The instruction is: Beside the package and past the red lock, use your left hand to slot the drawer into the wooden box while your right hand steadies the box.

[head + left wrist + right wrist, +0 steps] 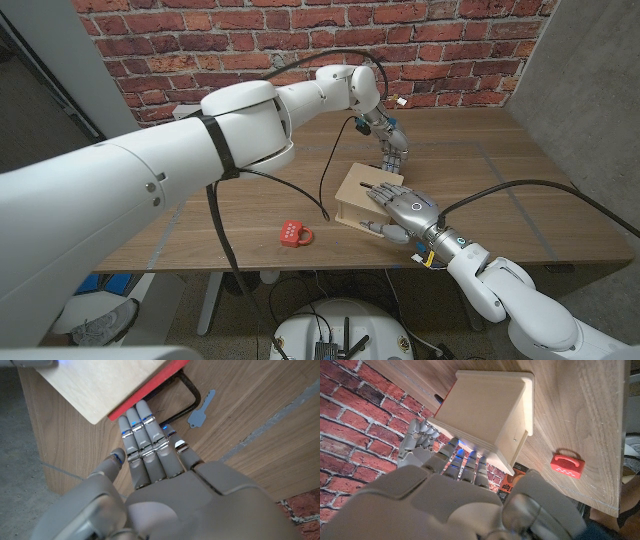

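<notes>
The pale wooden box (356, 196) stands mid-table. My right hand (402, 209) lies over its top, fingers across the lid (490, 410) and thumb down the near side, resting open on it. My left hand (392, 146) reaches down behind the box. Its straight fingertips (135, 415) press on the red drawer front (150, 394), which shows as a thin strip under the box panel (100, 385); it holds nothing. The drawer's black handle loop (191, 396) sticks out beside the fingers. The red lock (294, 234) lies on the table nearer the front edge, left of the box (567, 464).
A small grey-blue key (201, 410) lies on the table by the drawer handle. An orange printed packet (509, 486) shows past my right hand. A brick wall (300, 40) backs the table. The table's front edge (300, 268) runs just beyond the lock.
</notes>
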